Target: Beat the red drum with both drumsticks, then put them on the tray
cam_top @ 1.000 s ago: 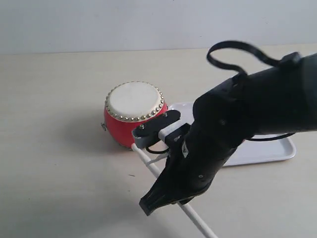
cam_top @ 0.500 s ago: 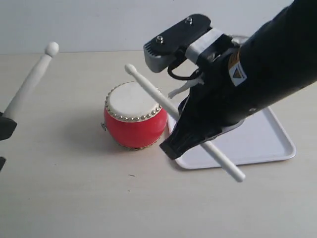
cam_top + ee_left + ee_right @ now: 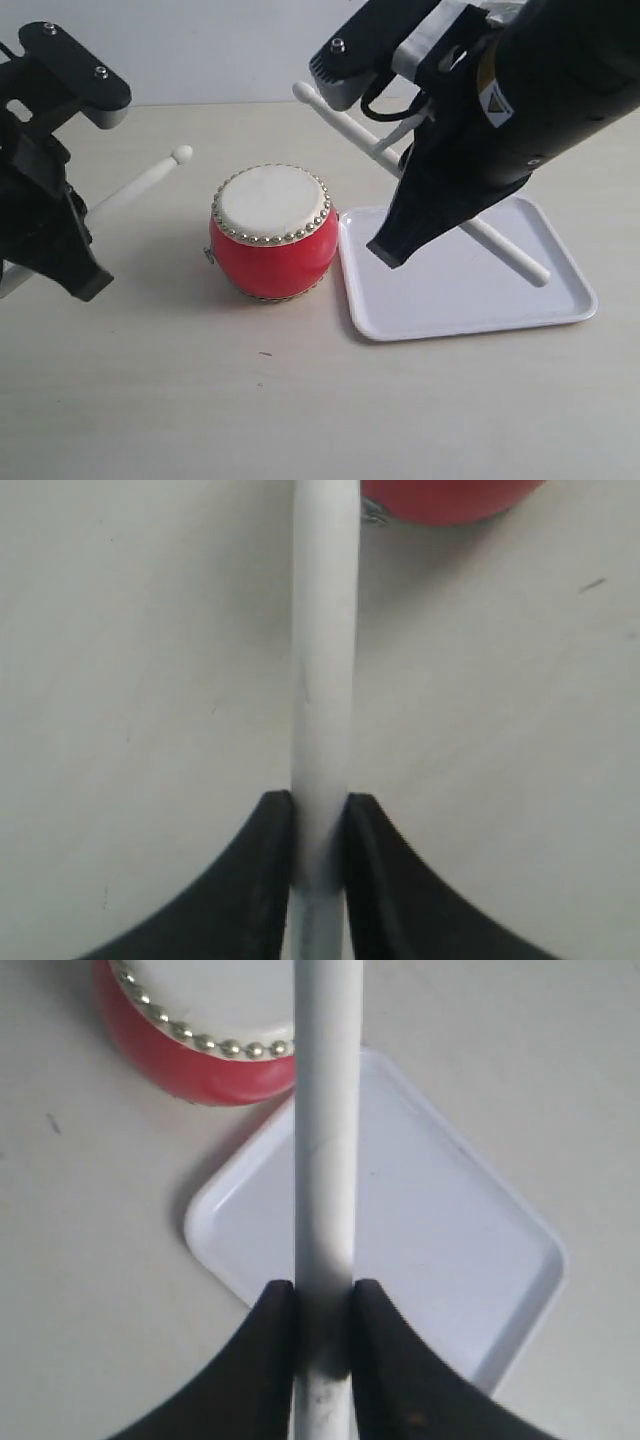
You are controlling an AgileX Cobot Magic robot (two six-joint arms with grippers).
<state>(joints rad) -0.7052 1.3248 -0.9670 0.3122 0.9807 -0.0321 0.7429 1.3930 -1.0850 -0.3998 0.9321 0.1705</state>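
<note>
The red drum (image 3: 271,235) with its cream skin stands upright mid-table, and the white tray (image 3: 520,300) lies just to its right. My left gripper (image 3: 320,805) is shut on one pale drumstick (image 3: 140,186). That stick's tip hangs just left of the drum, and the drum's edge (image 3: 450,498) shows beyond it. My right gripper (image 3: 325,1290) is shut on the other drumstick (image 3: 350,125). This stick slants over the tray (image 3: 440,1230), its tip raised behind the drum (image 3: 190,1065) and its butt end low over the tray.
The bulky black right arm (image 3: 500,120) hangs over the tray's back half. At the table's left edge, the left arm (image 3: 45,200) hides where its stick is held. A pale wall runs behind the beige table (image 3: 250,400).
The right arm rose and swung right, carrying its stick from the table front to above the tray. The left arm came in from the left, and its stick dropped from steeply raised towards the drum.
</note>
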